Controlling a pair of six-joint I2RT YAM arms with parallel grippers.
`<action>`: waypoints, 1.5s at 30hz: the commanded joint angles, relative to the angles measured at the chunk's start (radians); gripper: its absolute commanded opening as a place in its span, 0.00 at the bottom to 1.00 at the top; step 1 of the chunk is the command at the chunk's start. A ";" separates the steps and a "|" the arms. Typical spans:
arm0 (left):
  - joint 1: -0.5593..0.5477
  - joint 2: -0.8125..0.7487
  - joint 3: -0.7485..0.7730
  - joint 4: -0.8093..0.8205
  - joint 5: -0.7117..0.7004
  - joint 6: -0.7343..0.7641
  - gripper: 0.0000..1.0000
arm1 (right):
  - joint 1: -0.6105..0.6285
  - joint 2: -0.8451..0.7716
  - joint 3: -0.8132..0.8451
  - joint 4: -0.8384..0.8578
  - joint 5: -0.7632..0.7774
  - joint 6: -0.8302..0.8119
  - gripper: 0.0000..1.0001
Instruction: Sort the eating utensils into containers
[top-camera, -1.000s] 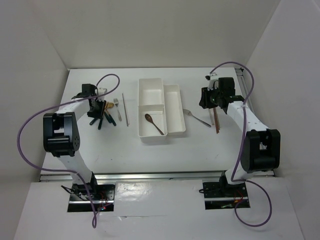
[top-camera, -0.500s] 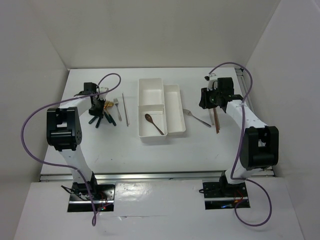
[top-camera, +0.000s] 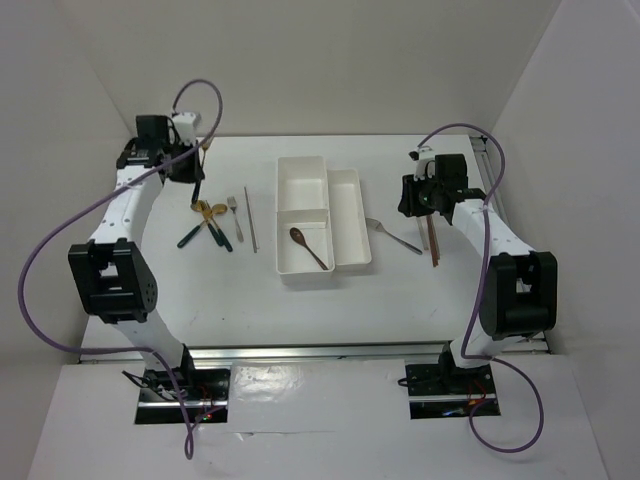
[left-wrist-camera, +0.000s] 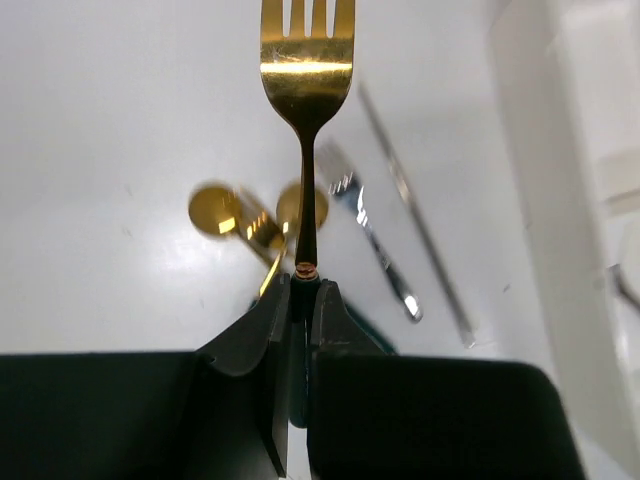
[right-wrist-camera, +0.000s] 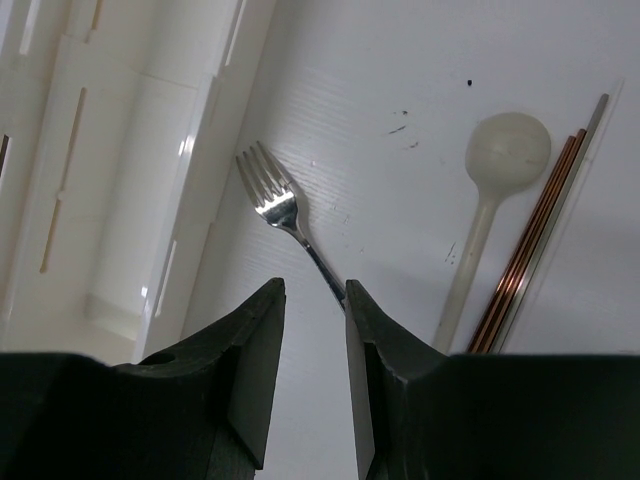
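Observation:
My left gripper (top-camera: 190, 170) is raised over the back left of the table and shut on the dark handle of a gold fork (left-wrist-camera: 306, 70), tines pointing away from the left wrist camera. Below it lie two gold spoons (top-camera: 207, 210) with dark green handles, a silver fork (top-camera: 234, 215) and a silver chopstick (top-camera: 251, 217). The wide two-compartment tray (top-camera: 302, 185) holds a wooden spoon (top-camera: 308, 248); the narrow tray (top-camera: 348, 215) adjoins its right side. My right gripper (right-wrist-camera: 315, 290) is open well above the handle of a silver fork (right-wrist-camera: 272, 195), beside a white spoon (right-wrist-camera: 500, 160) and copper-brown chopsticks (right-wrist-camera: 535, 235).
White walls close in the table on the left, back and right. A purple cable loops off each arm. The right arm's forearm (top-camera: 480, 225) reaches over the right edge of the table.
My left gripper has risen from the utensil pile and swung toward the back left with the gold fork in it. The right arm has not moved.

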 joint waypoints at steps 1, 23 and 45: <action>-0.013 -0.042 0.177 -0.058 0.137 -0.069 0.00 | -0.006 -0.003 0.033 0.025 -0.007 0.007 0.38; -0.397 0.291 0.447 0.129 0.123 0.049 0.00 | -0.016 -0.199 -0.014 -0.090 -0.007 -0.050 0.38; -0.478 0.327 0.190 0.259 0.025 0.088 0.00 | -0.066 -0.241 -0.060 -0.122 -0.007 -0.050 0.38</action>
